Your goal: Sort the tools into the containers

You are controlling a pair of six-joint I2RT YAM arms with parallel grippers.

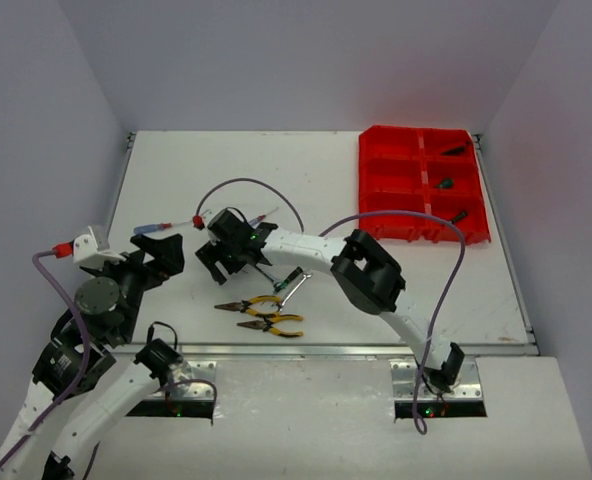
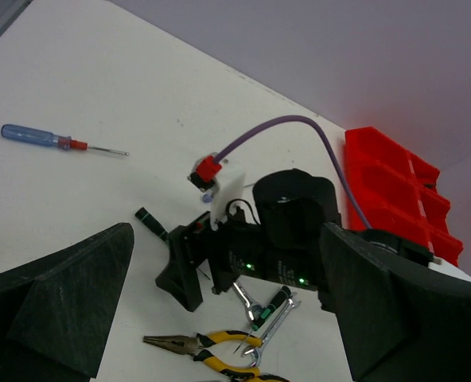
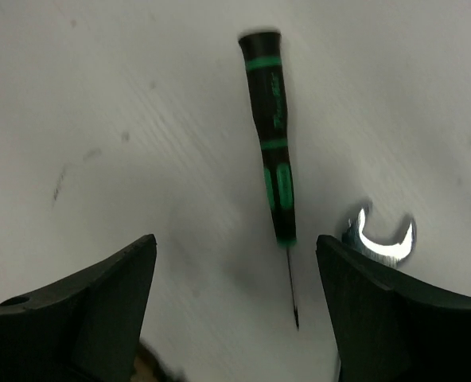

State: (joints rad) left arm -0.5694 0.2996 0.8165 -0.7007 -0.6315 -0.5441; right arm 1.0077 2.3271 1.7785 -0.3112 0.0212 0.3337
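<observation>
Where the white table [image 1: 496, 300] runs nearest the arm bases, two yellow-handled pliers [image 1: 248, 306] lie side by side, noses pointing left. Just beyond, a bright silver wrench [image 3: 385, 239] sits beside a slim black screwdriver with green bands [image 3: 271, 151]. Its needle-thin shaft reaches between the widely spread fingers of the right gripper [image 3: 235, 263], which grips nothing. The left gripper [image 2: 226, 231] gapes likewise. Farther off lies a translucent blue-and-red screwdriver [image 2: 40, 137]. At the far right, the glossy red tray [image 1: 376, 190] holds small dark items in three right-column bins, too small to identify.
</observation>
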